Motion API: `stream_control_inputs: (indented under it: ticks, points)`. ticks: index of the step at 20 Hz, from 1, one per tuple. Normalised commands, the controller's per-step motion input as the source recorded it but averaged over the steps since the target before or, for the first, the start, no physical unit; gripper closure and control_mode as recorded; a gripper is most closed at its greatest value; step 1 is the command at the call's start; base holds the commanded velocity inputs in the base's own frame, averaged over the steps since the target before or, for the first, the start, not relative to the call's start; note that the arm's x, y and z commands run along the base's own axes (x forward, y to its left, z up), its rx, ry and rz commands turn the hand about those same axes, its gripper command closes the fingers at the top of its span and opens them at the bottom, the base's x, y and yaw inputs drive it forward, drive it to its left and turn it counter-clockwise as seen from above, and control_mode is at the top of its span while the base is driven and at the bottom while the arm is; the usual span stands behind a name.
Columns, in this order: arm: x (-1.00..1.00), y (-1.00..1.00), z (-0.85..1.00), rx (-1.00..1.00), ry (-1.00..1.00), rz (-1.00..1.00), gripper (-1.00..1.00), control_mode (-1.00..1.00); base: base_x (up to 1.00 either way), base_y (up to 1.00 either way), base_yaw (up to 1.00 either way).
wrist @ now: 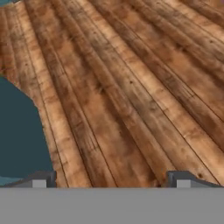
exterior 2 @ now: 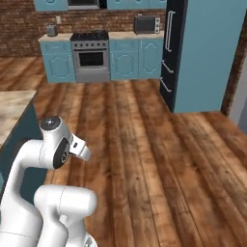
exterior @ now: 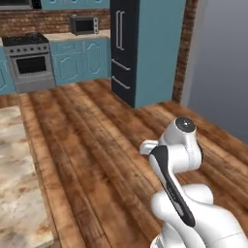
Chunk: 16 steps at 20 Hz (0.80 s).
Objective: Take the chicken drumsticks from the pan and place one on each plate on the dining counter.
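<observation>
Dining counter (exterior: 19, 184) at left, fridge (exterior: 145, 48), stove (exterior: 29, 60) beyond bare floor (exterior: 97, 145)

Glossy white rounded arm (exterior: 193, 213), dark joint strips, grey round cap

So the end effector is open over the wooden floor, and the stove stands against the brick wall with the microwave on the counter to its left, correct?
Not quite: the microwave sits on the counter to the right of the stove, as the right base view shows. The rest holds: the end effector is open over the wooden floor, and the stove stands against the brick wall.
</observation>
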Motion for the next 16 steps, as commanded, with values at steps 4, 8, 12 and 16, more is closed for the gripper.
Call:
stream_control_inputs:
  ticks: [4,8,12,16]
  points:
    - [0.00,0.00,0.00,0.00,0.00,0.00,-1.00,1.00,1.00,-0.23,0.45]
    - [0.00,0.00,0.00,0.00,0.00,0.00,-1.00,1.00,1.00,-0.27,0.35]
    - [0.00,0.00,0.00,0.00,0.00,0.00,-1.00,1.00,1.00,-0.27,0.25]
    - [0.00,0.00,0.00,0.00,0.00,0.00,-1.00,1.00,1.00,-0.33,0.18]
